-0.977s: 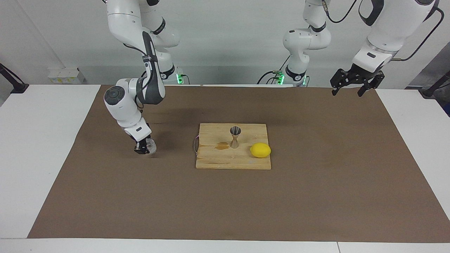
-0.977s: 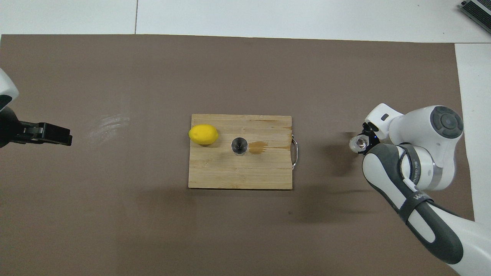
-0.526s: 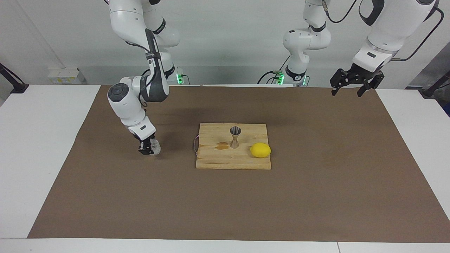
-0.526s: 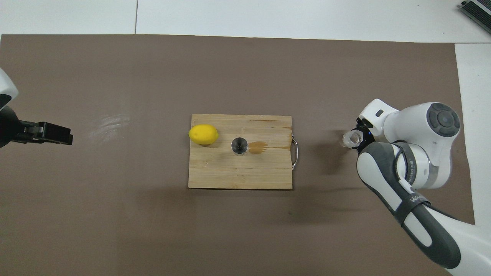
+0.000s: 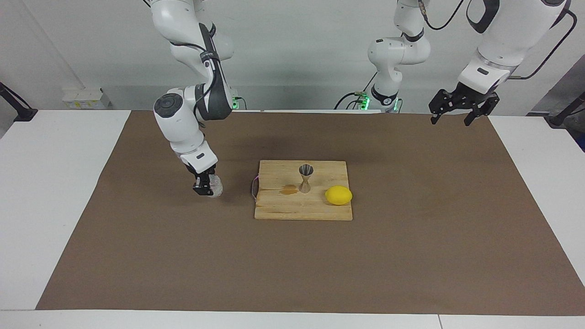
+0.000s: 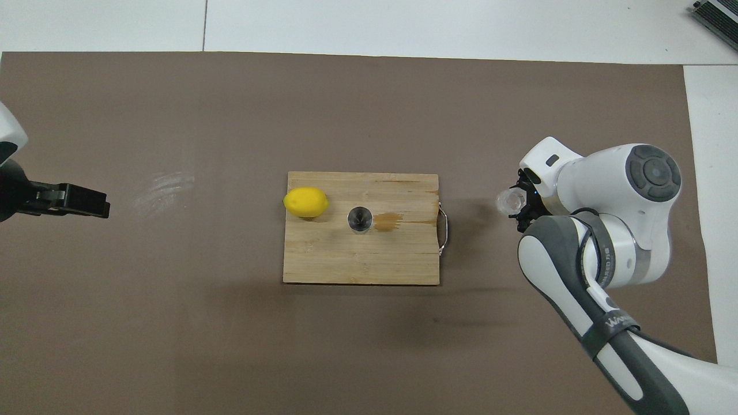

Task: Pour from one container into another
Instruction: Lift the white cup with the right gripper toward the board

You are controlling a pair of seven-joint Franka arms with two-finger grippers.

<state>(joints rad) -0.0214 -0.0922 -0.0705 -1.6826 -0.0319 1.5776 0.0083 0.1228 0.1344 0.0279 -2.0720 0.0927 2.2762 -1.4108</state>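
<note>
My right gripper (image 5: 204,185) is shut on the small clear glass cup (image 5: 215,186), holding it low over the brown mat beside the handle end of the wooden board (image 5: 283,208). From overhead the glass cup (image 6: 510,201) shows at the right gripper (image 6: 522,203), held nearly upright. The steel jigger (image 5: 305,178) stands upright near the middle of the board, and its open top (image 6: 359,219) shows from above. My left gripper (image 5: 451,119) waits open, raised over the mat's edge at the left arm's end.
A yellow lemon (image 5: 338,195) lies on the board beside the jigger, toward the left arm's end. A brownish wet patch (image 6: 387,221) marks the wood on the jigger's other flank. A metal handle (image 6: 443,227) sticks out of the board toward the cup.
My right gripper has carried the glass cup toward the board and a little upward. The left arm, jigger and lemon have stayed put.
</note>
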